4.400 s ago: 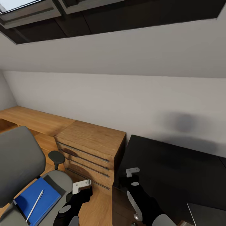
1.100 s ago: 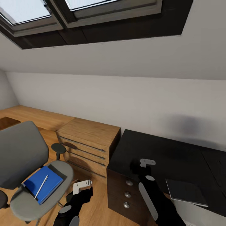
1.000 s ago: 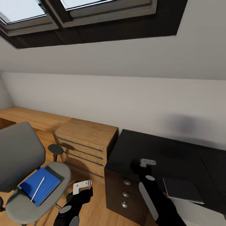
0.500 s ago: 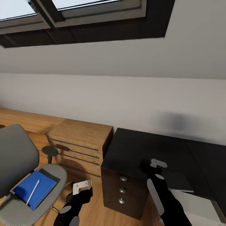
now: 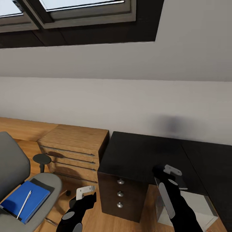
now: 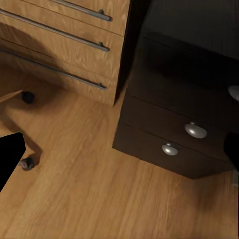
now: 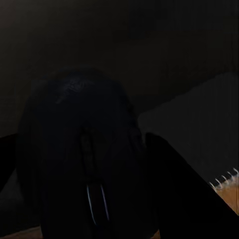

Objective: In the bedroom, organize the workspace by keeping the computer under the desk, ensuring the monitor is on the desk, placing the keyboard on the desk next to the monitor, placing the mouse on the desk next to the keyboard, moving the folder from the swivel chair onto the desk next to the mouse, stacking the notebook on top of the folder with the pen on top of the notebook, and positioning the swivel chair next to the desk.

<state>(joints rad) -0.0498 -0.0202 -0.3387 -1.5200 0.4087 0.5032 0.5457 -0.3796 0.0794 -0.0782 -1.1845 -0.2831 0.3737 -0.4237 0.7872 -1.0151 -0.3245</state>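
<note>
R gripper (image 5: 170, 169) is out over the desk (image 5: 138, 154), near the front edge, and the mouse (image 7: 82, 159) sits right between its fingers in the R wrist view: dark rounded body, scroll wheel running lengthways along the fingers, black finger (image 7: 174, 184) tight against its flank. Looks clamped on it, jaws narrow around the mouse body. Can't see the mouse in the head view tho, the wrist covers it.

Just beyond the R gripper there's a flat pale thing w/ a spiral edge, prob the notebook (image 7: 199, 124), lying below the desktop close by.

What matters now: mouse is above the black top, so the set-down is straight down, long axis roughly along the arm. No keyboard or monitor visible on this stretch of desk, so where "next to" lands I can't tell.

L gripper (image 5: 86, 192) hangs low over the plank floor, in front of the drawers (image 5: 120, 194); open or not, can't tell. Folder (image 5: 24, 201) w/ pen (image 5: 24, 208) on top lies on the swivel chair (image 5: 38, 187), L arm's side, L arm clearly nearer it.
</note>
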